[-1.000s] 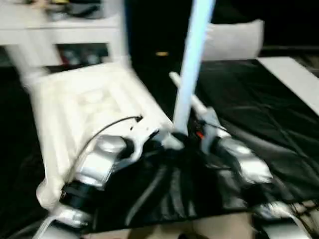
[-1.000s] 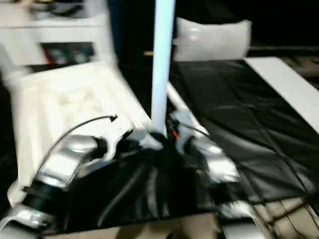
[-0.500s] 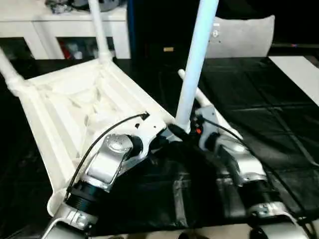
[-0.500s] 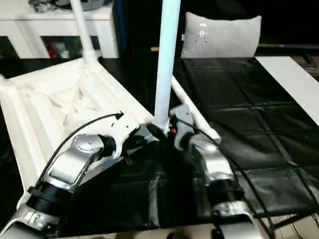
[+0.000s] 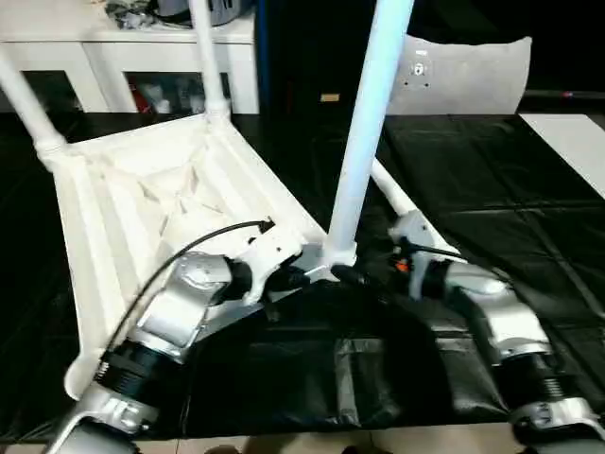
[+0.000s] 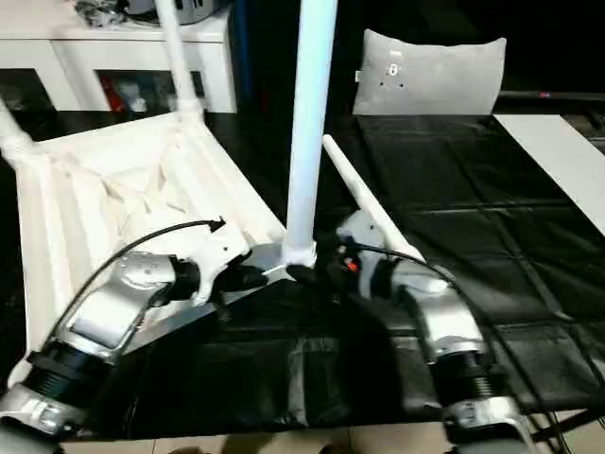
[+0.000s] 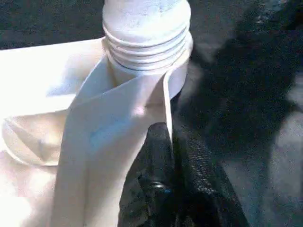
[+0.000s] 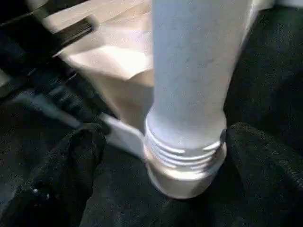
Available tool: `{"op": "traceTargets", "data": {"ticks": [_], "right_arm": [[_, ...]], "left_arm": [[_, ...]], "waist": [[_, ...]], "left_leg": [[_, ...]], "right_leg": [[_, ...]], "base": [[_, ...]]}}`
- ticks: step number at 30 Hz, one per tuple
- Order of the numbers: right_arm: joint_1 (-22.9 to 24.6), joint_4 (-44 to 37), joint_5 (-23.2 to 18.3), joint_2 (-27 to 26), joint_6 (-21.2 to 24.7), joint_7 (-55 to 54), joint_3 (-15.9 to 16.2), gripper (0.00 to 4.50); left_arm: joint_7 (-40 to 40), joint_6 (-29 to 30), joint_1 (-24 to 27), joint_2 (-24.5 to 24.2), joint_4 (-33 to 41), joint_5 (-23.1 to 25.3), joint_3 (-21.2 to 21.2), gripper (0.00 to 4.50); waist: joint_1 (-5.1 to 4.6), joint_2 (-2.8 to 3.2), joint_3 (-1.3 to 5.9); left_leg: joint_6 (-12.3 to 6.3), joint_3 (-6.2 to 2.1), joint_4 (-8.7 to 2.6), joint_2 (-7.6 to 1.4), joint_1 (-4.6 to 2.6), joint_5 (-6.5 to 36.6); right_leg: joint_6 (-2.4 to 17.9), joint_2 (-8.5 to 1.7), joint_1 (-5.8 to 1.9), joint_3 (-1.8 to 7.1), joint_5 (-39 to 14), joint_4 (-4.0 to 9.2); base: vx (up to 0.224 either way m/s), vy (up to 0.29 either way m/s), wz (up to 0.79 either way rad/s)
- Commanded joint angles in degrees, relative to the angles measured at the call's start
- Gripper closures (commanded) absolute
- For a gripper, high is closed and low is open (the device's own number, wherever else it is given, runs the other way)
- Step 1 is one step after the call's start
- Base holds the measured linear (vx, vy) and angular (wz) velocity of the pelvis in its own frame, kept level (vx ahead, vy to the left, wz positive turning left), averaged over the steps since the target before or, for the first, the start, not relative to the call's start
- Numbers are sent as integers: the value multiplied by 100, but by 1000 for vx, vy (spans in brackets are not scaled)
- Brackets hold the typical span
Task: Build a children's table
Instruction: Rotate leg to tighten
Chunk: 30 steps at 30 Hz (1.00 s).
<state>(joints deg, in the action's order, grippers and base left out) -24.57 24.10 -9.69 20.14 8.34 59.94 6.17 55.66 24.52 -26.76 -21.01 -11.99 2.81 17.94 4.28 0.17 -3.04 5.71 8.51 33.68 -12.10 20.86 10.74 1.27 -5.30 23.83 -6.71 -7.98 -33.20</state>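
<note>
Right wrist view gives us the right gripper (image 8: pixel 156 156) spread wide, its two black fingers (image 8: pixel 61 175) standing either side of a white leg's threaded base without touching it. In the left wrist view the left gripper (image 7: pixel 170 189) is pinched to a narrow slit over a thin white rib of the tabletop (image 7: pixel 42 104), right below that same socket.

From the head views we see the tabletop (image 5: pixel 142 199) lying upside down, X-ribbed underside up, on a black sheet (image 5: pixel 492 180) that covers the work surface. We count four legs: one upright in the near corner socket (image 5: pixel 364 132), between our two grippers; two more standing in the far corners (image 5: pixel 210 57) (image 5: pixel 24 95); and one lying loose on the sheet (image 6: pixel 364 194), just behind the right gripper (image 6: pixel 326 270).

Beyond the sheet stand a white cabinet (image 5: pixel 123 43) with clutter on top and a grey cushion (image 5: pixel 463 76) against a dark background. A pale strip (image 5: pixel 572 137) lies at the sheet's right edge.
</note>
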Motion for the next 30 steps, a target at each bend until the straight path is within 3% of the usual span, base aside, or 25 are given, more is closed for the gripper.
{"op": "traceTargets", "data": {"ticks": [1, 3, 4, 7, 11, 18, 30], "right_arm": [[-9, -177, 16, 179, -192, 354, 156, 6], [-41, -156, 68, 274, -283, 553, 244, 6], [-87, -108, 95, 349, -354, 767, 322, 6], [-160, -22, 86, 412, -399, 1073, 412, 6], [-249, 93, 73, 476, -455, 1437, 582, 44], [-269, 163, 51, 440, -516, 1578, 665, 107], [-298, 290, -4, 334, -522, 1776, 745, 195]], "left_arm": [[700, -387, -56, -174, 36, -96, 323, 450], [1003, -512, -66, -298, 29, -154, 401, 450], [1343, -697, -81, -423, 21, -222, 488, 450], [1752, -835, -117, -594, 29, -267, 623, 450], [2055, -996, -225, -732, -71, -245, 757, 450], [2162, -1153, -321, -746, -180, -240, 776, 450], [2243, -1329, -366, -733, -335, -230, 851, 450]], "waist": [[13, 10, 408], [69, 24, 414], [100, -1, 424], [139, 28, 412], [189, 24, 399], [164, -8, 381], [171, -5, 392]], "left_leg": [[-397, 72, -381, -83, -20, 1167], [-400, 82, -377, -95, -39, 1111], [-405, 87, -370, -92, -53, 1104], [-399, 91, -385, -111, -69, 1158], [-309, 100, -400, -113, -103, 1367], [-223, 80, -430, -96, -99, 1601], [-265, 91, -419, -97, -89, 1451]], "right_leg": [[1028, -275, -381, 275, -1750, 366], [1087, -271, -364, 285, -1604, 341], [1123, -276, -367, 283, -1561, 337], [1189, -269, -363, 291, -1483, 308], [1171, -270, -349, 300, -1685, 322], [957, -285, -375, 318, -2199, 371], [1044, -275, -378, 323, -1995, 346]], "base": [[0, 0, 0], [0, 0, 0], [0, 0, 0], [0, 0, 0], [0, 0, 0], [0, 0, 0], [0, 0, 0]]}}
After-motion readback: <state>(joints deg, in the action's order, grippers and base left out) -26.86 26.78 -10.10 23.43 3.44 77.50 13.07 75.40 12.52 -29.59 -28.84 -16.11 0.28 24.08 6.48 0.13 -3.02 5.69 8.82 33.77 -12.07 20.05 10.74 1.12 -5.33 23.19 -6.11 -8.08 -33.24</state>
